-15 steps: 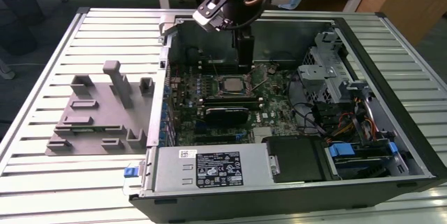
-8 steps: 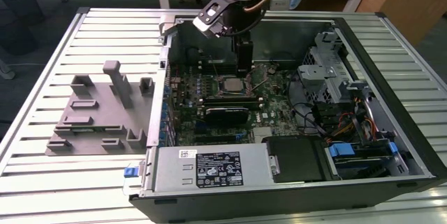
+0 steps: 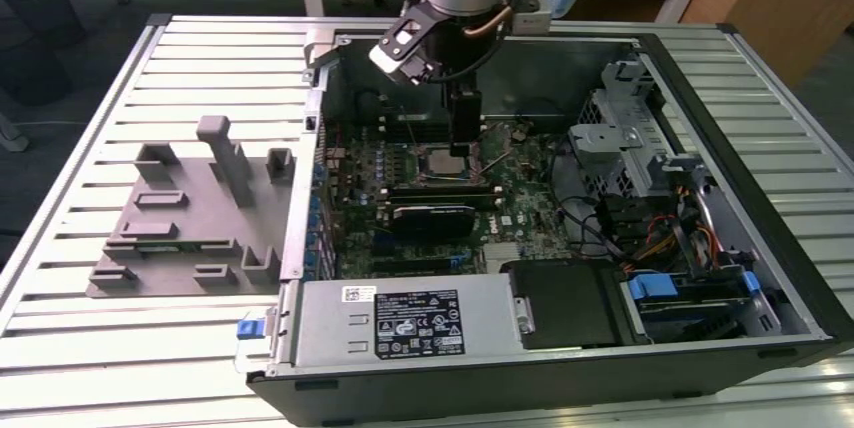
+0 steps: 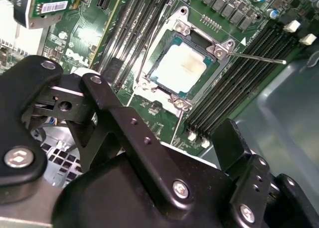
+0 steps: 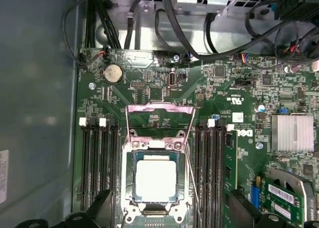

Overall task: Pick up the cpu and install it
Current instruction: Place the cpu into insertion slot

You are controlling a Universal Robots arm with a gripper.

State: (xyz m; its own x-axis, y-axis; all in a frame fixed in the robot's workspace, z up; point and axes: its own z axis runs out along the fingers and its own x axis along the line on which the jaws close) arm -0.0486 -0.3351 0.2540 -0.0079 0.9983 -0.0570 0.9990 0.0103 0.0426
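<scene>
**Cpu seated, gripper empty**

Exterior view: the gripper [image 3: 463, 143] hangs in the upper centre of the frame, inside the open computer case [image 3: 747, 178].

First wrist view: the cpu [image 5: 156, 180] lies in its socket [image 5: 127, 178], with the metal lid [image 5: 159, 111] swung open.

Second wrist view: the fingers [image 4: 114, 118] are spread apart and hold nothing, with the cpu [image 4: 182, 68] beyond them.

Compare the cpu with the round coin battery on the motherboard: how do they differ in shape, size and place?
The cpu is square; the coin battery is round. The cpu is clearly larger than the coin battery. The cpu sits between the two banks of memory slots; the coin battery sits apart, near the edge of the motherboard. Both are flat, silvery and face up.
</scene>
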